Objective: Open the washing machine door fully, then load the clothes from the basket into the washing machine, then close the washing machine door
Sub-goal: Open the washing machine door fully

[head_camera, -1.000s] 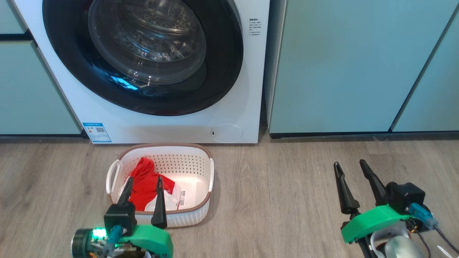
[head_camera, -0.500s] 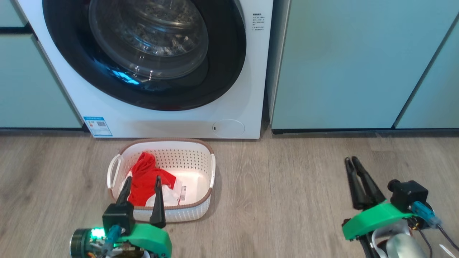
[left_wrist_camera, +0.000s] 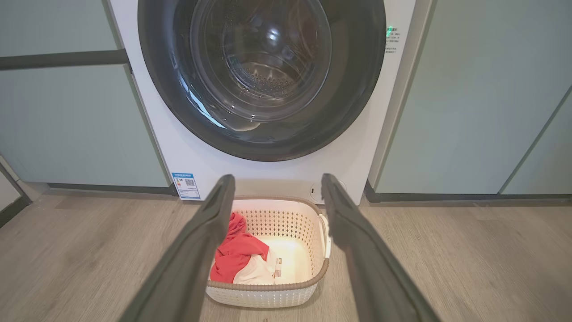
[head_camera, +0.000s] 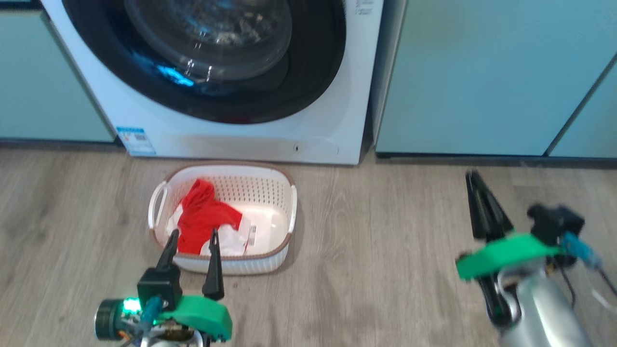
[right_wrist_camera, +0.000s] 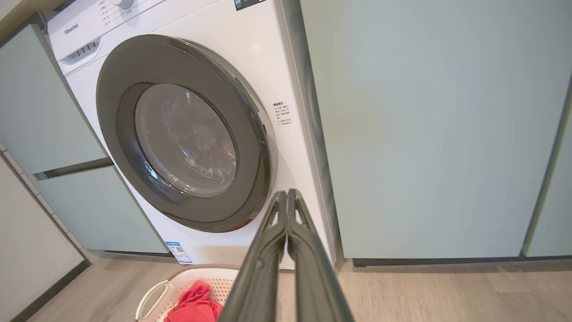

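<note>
Inside the basket (head_camera: 258, 192) — red clothes (head_camera: 205, 218), washing machine door (head_camera: 315, 67) shut

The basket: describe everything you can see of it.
The basket is a cream-white plastic tub with rounded corners, walls perforated with small holes, a brown rim and a white loop handle at each end. It stands upright on the wood-look floor, close before the washing machine; whether they touch cannot be told. Red and white clothes lie heaped in its left half; the rest of the bottom is bare but for a paper sticker beside them.
</note>
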### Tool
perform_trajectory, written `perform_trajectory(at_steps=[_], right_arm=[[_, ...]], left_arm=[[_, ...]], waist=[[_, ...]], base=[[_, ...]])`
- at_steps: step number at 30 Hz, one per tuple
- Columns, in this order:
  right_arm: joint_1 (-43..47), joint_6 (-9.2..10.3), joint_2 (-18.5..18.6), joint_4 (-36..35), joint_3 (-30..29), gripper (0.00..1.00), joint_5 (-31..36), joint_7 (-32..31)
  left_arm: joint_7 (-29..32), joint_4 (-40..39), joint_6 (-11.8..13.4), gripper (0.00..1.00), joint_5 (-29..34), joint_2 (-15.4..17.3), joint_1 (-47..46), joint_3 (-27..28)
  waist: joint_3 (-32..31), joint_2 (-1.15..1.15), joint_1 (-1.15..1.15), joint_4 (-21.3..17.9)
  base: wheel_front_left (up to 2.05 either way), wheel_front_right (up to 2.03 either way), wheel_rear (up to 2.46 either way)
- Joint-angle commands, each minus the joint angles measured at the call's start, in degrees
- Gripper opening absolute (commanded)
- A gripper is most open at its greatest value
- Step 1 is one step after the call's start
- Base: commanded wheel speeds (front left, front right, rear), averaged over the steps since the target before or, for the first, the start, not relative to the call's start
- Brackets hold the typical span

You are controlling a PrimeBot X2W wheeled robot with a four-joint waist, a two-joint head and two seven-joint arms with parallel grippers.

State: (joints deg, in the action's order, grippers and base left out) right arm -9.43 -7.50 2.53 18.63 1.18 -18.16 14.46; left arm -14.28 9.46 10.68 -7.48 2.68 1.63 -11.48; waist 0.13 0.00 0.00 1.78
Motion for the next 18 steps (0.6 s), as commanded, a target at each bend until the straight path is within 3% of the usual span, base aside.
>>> perform_trajectory(at_steps=[1,7,13,18], right_arm=[[-4.28,0.01,0.34,-1.35,1.93,0.00,-0.43,0.54],[-18.68,0.01,0.82,1.84,2.89,0.00,-7.28,-1.85],[-34.68,0.01,3.34,4.87,3.15,0.00,-17.30,-8.36],[-46.57,0.01,3.85,11.36,1.45,0.00,-23.96,-14.15]], left_arm=[[-0.72,-2.28,-0.26,1.00,0.61,0.20,-3.63,1.60],[-0.72,-3.10,-0.86,1.00,0.81,0.20,-7.49,1.76],[-0.72,-4.11,-1.19,1.00,-0.02,0.20,-11.53,1.36],[-0.72,-4.67,-1.02,1.00,-1.20,0.20,-14.43,0.51]], waist=[[1.72,0.00,0.00,0.95],[8.73,0.00,0.00,3.35],[15.06,0.00,0.00,6.13],[18.98,0.00,0.00,8.40]], base=[[0.00,0.00,0.00],[0.00,0.00,0.00],[0.00,0.00,0.00],[0.00,0.00,0.00]])
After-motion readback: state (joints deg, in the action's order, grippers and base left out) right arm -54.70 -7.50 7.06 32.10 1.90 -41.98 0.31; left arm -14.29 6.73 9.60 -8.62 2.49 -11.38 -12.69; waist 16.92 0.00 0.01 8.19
